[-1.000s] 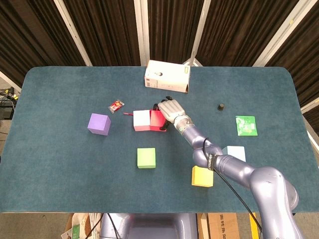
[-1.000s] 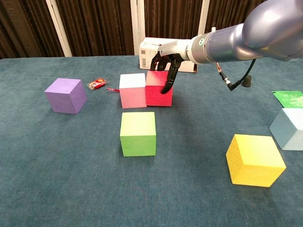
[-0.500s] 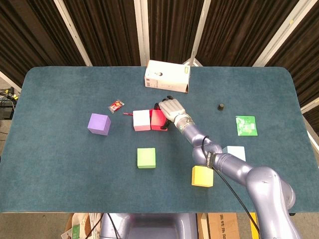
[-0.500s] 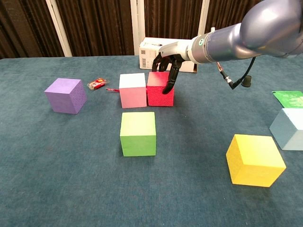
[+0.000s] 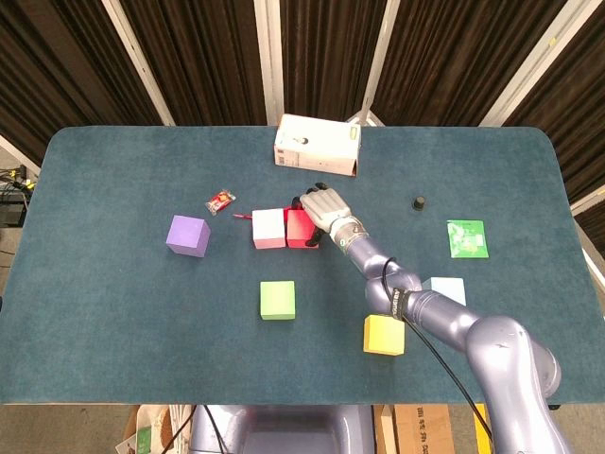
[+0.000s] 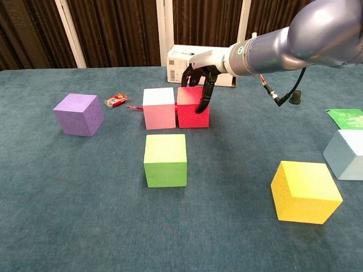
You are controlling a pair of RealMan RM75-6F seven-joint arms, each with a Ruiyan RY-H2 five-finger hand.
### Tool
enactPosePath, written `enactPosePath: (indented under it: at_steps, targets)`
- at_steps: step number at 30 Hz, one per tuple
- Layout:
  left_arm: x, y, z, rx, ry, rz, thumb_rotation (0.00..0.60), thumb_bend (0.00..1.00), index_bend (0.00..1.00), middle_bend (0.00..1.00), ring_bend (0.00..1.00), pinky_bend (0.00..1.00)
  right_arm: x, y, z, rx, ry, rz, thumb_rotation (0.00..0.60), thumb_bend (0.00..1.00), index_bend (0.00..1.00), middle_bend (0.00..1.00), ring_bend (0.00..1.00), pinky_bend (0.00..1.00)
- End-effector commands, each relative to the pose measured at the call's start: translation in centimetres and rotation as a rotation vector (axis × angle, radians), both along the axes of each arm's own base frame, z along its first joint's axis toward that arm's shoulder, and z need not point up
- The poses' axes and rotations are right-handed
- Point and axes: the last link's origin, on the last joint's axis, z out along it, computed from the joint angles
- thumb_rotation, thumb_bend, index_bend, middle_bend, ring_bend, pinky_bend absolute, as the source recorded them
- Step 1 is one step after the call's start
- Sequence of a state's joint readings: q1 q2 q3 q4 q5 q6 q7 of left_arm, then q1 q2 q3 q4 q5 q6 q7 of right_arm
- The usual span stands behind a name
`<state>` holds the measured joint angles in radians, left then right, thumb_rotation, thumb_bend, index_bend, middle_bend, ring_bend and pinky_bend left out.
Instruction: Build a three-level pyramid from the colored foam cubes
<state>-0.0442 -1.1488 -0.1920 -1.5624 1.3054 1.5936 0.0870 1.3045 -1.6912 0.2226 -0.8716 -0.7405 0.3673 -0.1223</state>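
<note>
So the right arm is stretched way out over the desk [image 5: 113,312], and the right hand [image 5: 321,206] [image 6: 201,71] sits on top of the red cube [image 5: 301,229] [image 6: 192,107], palm down. Its dark fingers [image 6: 203,101] drape down the cube's front face on the right edge, and the rest of the hand is behind and above the cube, so it's gripping the red cube from above as far as I can tell. The left hand doesn't show in either view.

Compared with a second ago the hand has hardly moved, but the red cube has been nudged a bit: it was pressed right against the pink cube [image 5: 268,228] [image 6: 159,107] and angled slightly, and now it sits squarer with a thin gap between the two.

Cube count is six, one of each colour. Red under the hand, pink just left of the hand, purple cube [image 5: 187,235] [image 6: 79,114] well off to the left, green cube [image 5: 277,300] [image 6: 165,160] nearer the robot than the hand and a little left, yellow cube [image 5: 384,335] [image 6: 305,191] and pale blue cube [image 5: 444,290] [image 6: 345,153] back along the arm to the right.

Other bits: one white box [image 5: 317,146] [image 6: 180,57] just beyond the hand, one small red wrapper [image 5: 220,200] [image 6: 117,101] to its left, one small black knob [image 5: 418,202] [image 6: 294,98] and one green packet [image 5: 467,238] [image 6: 346,118] out to the right.
</note>
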Motion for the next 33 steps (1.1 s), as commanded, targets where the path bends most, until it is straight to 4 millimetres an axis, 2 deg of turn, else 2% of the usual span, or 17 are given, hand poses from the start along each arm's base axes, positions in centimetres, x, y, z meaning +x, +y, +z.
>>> enactPosePath:
  at_steps: [1, 14, 25, 33]
  targets:
    - [-0.01, 0.02, -0.02, -0.001, 0.0, 0.001, 0.6, 0.36, 0.17, 0.0, 0.0, 0.02, 0.0, -0.01, -0.07, 0.0, -0.003, -0.002, 0.6, 0.35, 0.4, 0.34, 0.15, 0.0]
    - [-0.05, 0.05, 0.0, -0.002, 0.0, 0.003, 0.6, 0.36, 0.17, 0.0, 0.0, 0.02, 0.14, -0.25, -0.32, -0.014, -0.007, -0.004, 0.6, 0.35, 0.36, 0.3, 0.14, 0.0]
    - [-0.05, 0.02, 0.06, 0.001, -0.002, 0.003, 0.6, 0.36, 0.17, 0.0, 0.0, 0.02, 0.21, -0.12, -0.33, 0.006, 0.009, -0.001, 0.6, 0.35, 0.25, 0.19, 0.09, 0.0]
    - [-0.05, 0.0, 0.07, 0.001, -0.004, 0.005, 0.6, 0.36, 0.17, 0.0, 0.0, 0.02, 0.3, 0.09, -0.24, 0.02, 0.029, 0.006, 0.6, 0.35, 0.2, 0.15, 0.06, 0.0]
